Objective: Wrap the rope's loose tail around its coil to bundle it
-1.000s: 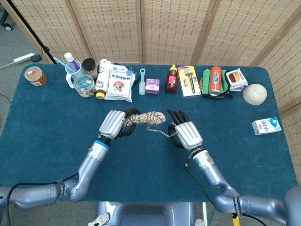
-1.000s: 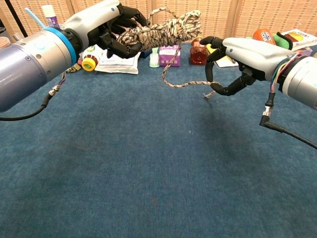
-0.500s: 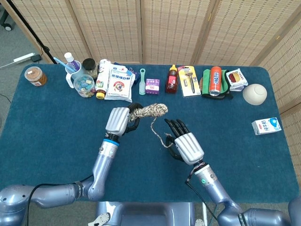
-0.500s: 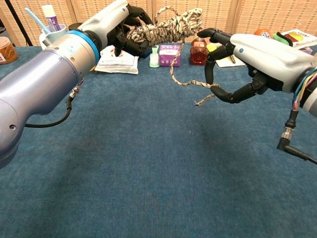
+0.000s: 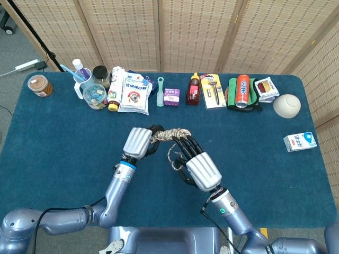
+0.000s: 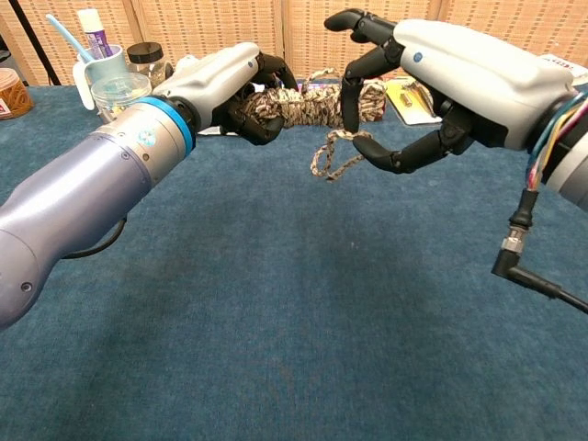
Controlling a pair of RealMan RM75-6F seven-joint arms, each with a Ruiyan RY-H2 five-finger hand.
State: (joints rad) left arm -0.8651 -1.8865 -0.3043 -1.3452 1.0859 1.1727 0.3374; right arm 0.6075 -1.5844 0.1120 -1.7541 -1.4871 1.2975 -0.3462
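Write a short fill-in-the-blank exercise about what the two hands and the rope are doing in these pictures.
1. The rope coil is gripped by the ____ hand.
2. The loose tail hangs by the fingers of the ____ hand.
3. The coil is held ____ the blue table, not resting on it.

Missing words: left; right; above

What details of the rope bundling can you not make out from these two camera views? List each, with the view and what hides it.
1. Head view: where the right hand meets the loose tail; its own back covers the contact.
2. Both views: the near end of the coil, wrapped by the left hand's fingers.
3. Chest view: how many turns the tail has made; the right hand's fingers cross the coil.
4. Head view: the printing on the milk carton, too small.
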